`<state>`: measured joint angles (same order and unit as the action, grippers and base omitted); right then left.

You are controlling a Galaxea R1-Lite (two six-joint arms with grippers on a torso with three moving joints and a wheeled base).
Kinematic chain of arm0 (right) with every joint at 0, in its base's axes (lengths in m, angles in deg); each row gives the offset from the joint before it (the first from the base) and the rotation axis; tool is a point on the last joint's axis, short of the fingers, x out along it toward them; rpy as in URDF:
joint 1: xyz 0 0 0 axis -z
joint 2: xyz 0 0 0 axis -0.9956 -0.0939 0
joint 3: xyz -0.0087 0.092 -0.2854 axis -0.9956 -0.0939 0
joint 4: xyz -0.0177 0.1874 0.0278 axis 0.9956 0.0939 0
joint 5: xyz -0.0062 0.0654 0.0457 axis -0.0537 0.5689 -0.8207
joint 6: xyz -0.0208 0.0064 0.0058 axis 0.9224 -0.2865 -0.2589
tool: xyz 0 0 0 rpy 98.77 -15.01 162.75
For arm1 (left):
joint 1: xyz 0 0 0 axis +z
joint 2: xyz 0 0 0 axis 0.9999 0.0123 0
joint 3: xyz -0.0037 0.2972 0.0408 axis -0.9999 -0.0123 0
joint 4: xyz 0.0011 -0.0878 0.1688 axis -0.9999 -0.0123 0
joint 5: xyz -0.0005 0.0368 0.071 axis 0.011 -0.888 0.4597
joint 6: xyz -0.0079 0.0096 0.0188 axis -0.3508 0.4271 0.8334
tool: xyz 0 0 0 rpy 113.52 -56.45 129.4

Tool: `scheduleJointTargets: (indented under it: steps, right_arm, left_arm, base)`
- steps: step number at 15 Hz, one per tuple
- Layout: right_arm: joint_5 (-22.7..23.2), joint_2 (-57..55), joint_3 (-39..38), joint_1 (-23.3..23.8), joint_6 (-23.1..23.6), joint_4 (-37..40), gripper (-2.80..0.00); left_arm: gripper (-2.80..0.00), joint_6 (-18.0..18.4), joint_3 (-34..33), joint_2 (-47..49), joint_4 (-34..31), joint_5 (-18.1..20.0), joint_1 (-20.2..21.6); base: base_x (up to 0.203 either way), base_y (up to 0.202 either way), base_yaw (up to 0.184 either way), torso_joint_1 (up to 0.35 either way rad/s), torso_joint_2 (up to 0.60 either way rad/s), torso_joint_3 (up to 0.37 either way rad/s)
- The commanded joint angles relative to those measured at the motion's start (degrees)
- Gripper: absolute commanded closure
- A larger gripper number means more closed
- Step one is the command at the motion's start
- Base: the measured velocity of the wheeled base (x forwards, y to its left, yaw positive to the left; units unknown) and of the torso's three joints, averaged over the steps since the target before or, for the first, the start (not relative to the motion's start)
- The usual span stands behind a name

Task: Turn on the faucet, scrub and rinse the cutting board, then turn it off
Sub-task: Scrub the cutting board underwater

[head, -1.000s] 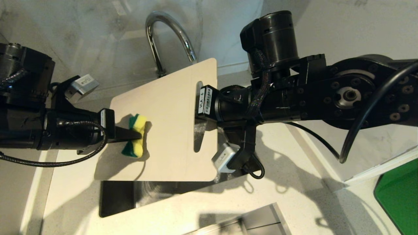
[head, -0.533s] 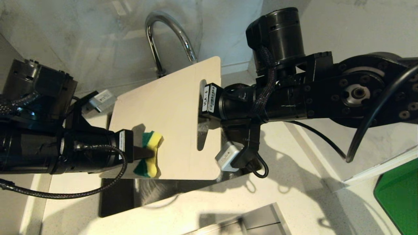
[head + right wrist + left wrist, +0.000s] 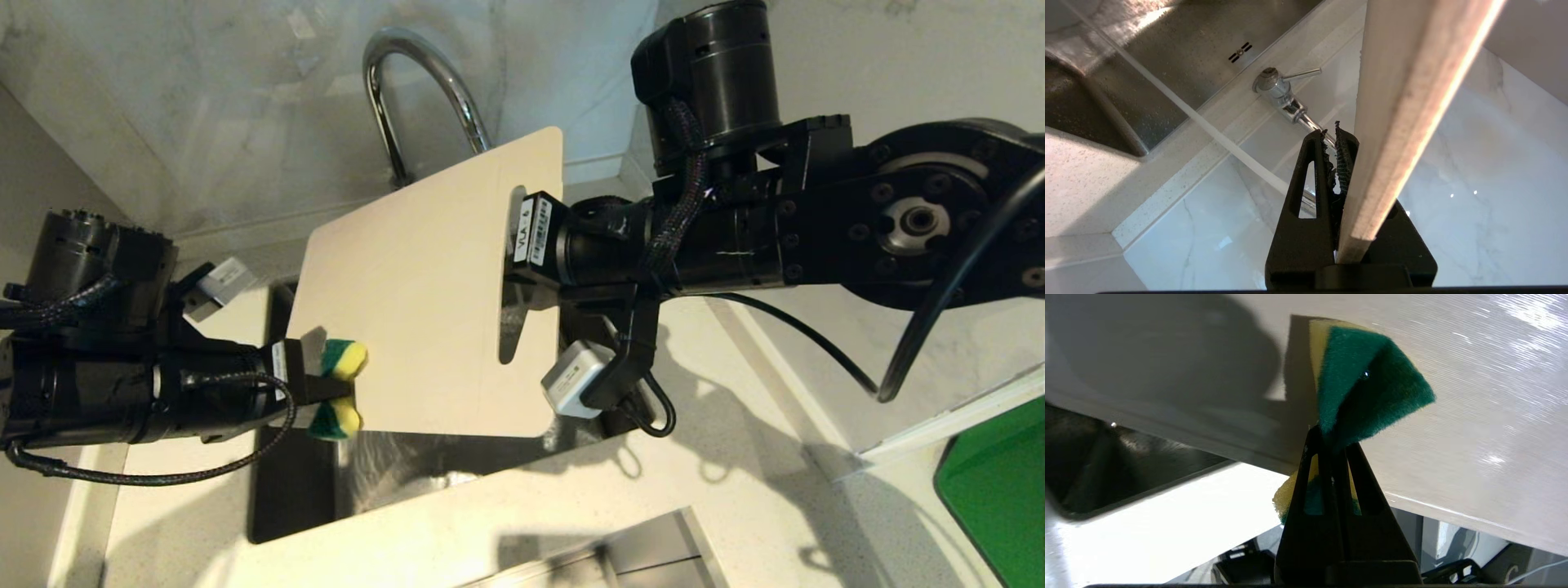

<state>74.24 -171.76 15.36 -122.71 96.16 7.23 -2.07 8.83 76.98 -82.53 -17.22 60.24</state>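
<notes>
Sponge (image 3: 337,390) slid back to board's (image 3: 424,294) edge (touching, seemingly).

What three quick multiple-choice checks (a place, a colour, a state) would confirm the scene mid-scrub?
1. Where is the thin beige plastic cutting board?
A. flat on the counter
B. held above the steel sink
C. inside a drawer

2. What colours is the sponge?
A. yellow and green
B. pink and white
C. all blue

3. What is the left tool doing?
A. open and empty
B. gripping the chrome gooseneck faucet
C. shut on the sponge

Answers:
1 B, the right tool holds its handle end and basin shows below.
2 A, both layers show in the left wrist view.
3 C, the fingers pinch the sponge's middle.
</notes>
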Motion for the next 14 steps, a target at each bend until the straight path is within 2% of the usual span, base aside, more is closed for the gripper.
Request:
scheduleJointTargets:
  steps: [1,8,10,14]
  right_arm:
    - [0.1,0.1,0.0,0.1,0.8,0.0,0.00]
    - [0.1,0.5,0.0,0.5,0.2,0.0,0.00]
    - [0.1,0.5,0.0,0.5,0.2,0.0,0.00]
    - [0.1,0.4,-0.4,0.5,0.2,0.0,0.00]
  left_arm:
    - [0.00,-0.1,-2.4,0.2,1.3,4.0,6.7]
    - [0.00,7.0,-10.7,6.6,11.5,10.4,22.6]
    - [0.00,7.5,-10.8,6.6,12.0,11.0,23.7]
    - [0.00,7.4,-6.8,3.8,11.2,11.2,22.8]
  base:
    - [0.000,0.000,0.000,0.000,0.00,0.000]
    - [0.000,0.000,0.000,0.000,0.00,0.000]
    - [0.000,0.000,0.000,0.000,0.00,0.000]
    - [0.000,0.000,0.000,0.000,0.00,0.000]
